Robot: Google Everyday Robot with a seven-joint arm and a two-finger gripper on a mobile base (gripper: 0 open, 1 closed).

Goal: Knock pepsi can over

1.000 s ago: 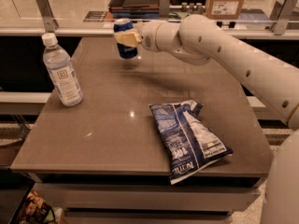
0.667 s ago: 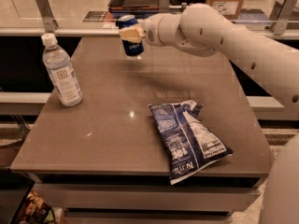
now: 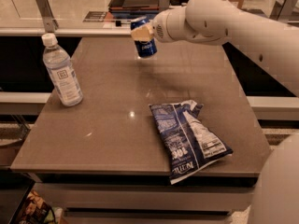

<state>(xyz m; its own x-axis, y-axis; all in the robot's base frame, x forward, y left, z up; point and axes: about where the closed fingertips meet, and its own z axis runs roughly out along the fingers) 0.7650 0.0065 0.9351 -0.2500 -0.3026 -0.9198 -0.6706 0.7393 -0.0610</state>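
Here the claw (image 3: 141, 31) seems clamped on the tilted pepsi can (image 3: 146, 47).

Dim warm light glints on the table (image 3: 117, 143); the gripper (image 3: 143, 32) over its far end casts soft shadow.

Above the table (image 3: 117, 134), the gripper (image 3: 143, 31) hides the middle of the pepsi can (image 3: 146, 49).
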